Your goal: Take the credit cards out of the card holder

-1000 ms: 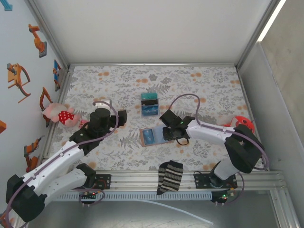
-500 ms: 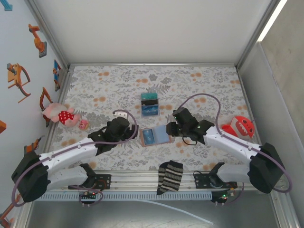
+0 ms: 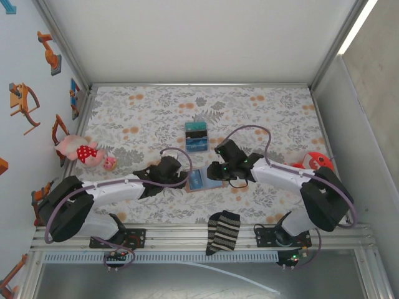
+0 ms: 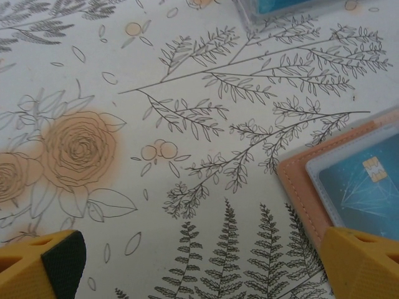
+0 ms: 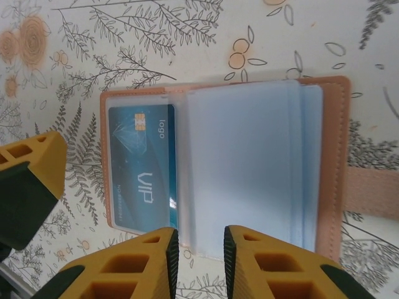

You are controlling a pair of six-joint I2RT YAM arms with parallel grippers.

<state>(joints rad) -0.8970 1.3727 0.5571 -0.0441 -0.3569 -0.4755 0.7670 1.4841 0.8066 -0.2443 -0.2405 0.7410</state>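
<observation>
I've got the left pincer (image 4: pixel 199 252) spread wide and released, low over the floral-printed tablecloth (image 3: pixel 268 112), holding nothing. One of its yellow fingers (image 4: pixel 361 265) sits over the corner of the small tan leather-like folding card holder (image 5: pixel 336 174). The card holder lies opened flat between the two arms. A teal credit card (image 5: pixel 142 168) printed "VIP" is in its outer pocket, beside the pale-blue clear plastic sleeves (image 5: pixel 249 162). The tan closing tab (image 5: pixel 374 193) sticks out on the far side. My right pincer (image 5: pixel 201 249) is narrowed to a slim slot at the sleeves' near edge. A gap shows between the jaws, and I cannot tell whether the pads touch the plastic. The blue-and-teal boxy object (image 3: pixel 197 137) stands apart beyond the card holder, and the black-and-white striped sock (image 3: pixel 223 230) lies near the front rail. Bare cloth runs on to the back wall.
</observation>
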